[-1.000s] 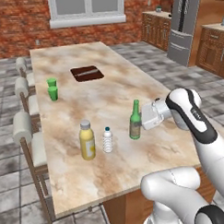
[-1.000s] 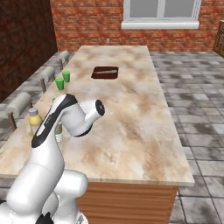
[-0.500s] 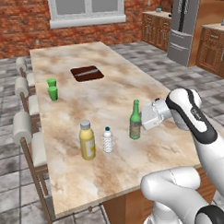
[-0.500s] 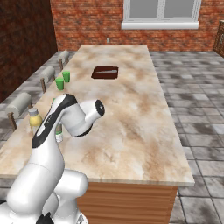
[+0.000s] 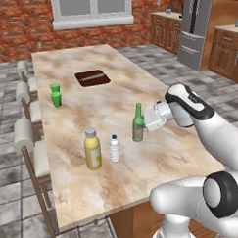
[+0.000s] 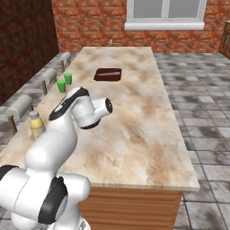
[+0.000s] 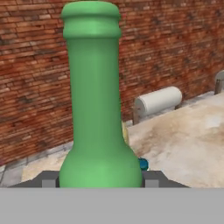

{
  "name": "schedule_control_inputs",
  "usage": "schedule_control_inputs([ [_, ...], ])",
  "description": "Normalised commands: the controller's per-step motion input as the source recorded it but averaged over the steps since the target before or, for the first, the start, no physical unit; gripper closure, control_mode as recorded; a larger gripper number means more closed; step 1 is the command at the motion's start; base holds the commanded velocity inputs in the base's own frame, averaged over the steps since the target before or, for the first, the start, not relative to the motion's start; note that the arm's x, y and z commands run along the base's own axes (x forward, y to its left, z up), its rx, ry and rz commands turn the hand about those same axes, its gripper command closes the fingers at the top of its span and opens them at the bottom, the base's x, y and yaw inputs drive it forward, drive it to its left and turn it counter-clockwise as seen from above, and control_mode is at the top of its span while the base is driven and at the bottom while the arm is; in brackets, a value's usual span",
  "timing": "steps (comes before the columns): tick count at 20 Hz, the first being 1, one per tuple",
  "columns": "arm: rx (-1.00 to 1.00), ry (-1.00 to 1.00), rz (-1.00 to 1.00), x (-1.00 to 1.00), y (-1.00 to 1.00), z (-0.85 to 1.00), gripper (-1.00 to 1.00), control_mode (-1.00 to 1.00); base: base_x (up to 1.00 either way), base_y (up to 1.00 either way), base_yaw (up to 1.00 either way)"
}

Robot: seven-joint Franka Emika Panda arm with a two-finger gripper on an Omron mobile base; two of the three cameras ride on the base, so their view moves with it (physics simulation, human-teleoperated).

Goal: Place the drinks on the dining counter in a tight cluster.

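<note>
The fingers (image 7: 99, 183) sit either side of the green bottle (image 5: 138, 124), apparently clamped on its body. Keep it upright and slide low along the counter (image 5: 110, 99) toward the water bottle (image 5: 114, 149) and juice bottle (image 5: 92, 149), stopping just beside them

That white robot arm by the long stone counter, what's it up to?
Its gripper is at the slim dark-green glass bottle, standing upright on the beige marbled dining counter. The bottle sits between the jaws. The fat yellow juice bottle and the small clear water bottle stand close together nearby.
</note>
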Motion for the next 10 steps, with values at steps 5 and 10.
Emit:
schedule_control_inputs([
  [5, -0.01, 0.11, 0.18, 0.84, -0.23, -0.01, 1.0, -1.0, 0.0, 0.0, 0.0],
  [10, -0.05, -0.01, 0.05, 0.26, 0.0, -0.14, 1.0, -1.0, 0.0, 0.0, 0.0],
])
